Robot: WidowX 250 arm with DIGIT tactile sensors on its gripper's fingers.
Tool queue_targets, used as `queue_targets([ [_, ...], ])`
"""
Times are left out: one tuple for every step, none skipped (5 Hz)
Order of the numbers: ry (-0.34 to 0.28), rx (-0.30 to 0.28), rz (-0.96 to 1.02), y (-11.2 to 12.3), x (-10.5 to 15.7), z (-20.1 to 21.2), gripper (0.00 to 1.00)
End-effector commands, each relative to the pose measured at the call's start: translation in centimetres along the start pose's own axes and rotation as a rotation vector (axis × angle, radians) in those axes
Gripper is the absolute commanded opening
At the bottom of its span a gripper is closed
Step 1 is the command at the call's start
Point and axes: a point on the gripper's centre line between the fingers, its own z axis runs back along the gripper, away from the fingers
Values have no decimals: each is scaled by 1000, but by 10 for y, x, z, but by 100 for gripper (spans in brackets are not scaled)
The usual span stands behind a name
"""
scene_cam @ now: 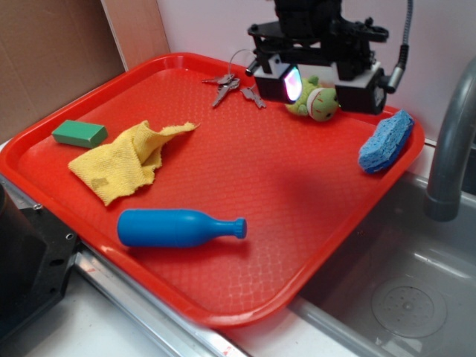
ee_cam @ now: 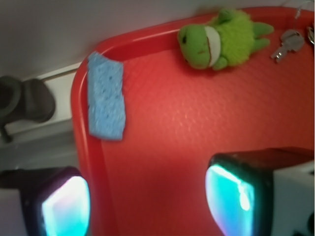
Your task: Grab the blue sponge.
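The blue sponge (scene_cam: 386,141) is lying just inside the tray (scene_cam: 245,186) rim, and the gripper (ee_cam: 147,196), fingers spread and empty, is up above the tray.

One blue sponge (scene_cam: 386,141), one bottle (scene_cam: 176,227), one frog (scene_cam: 317,101), one cloth (scene_cam: 126,160), one block (scene_cam: 79,133).

- A pale wall (scene_cam: 208,22) stands behind the jaws.
- Brown cardboard (scene_cam: 44,59) leans far left.
- A grey faucet (scene_cam: 454,149) rises right, above a steel sink (scene_cam: 401,297).
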Motion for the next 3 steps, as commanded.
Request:
queue_targets([
  [-29, -48, 17, -9, 5, 2, 100],
  [-7, -56, 29, -8, -2, -1, 100],
  [15, -85, 23, -8, -3, -12, 100],
])
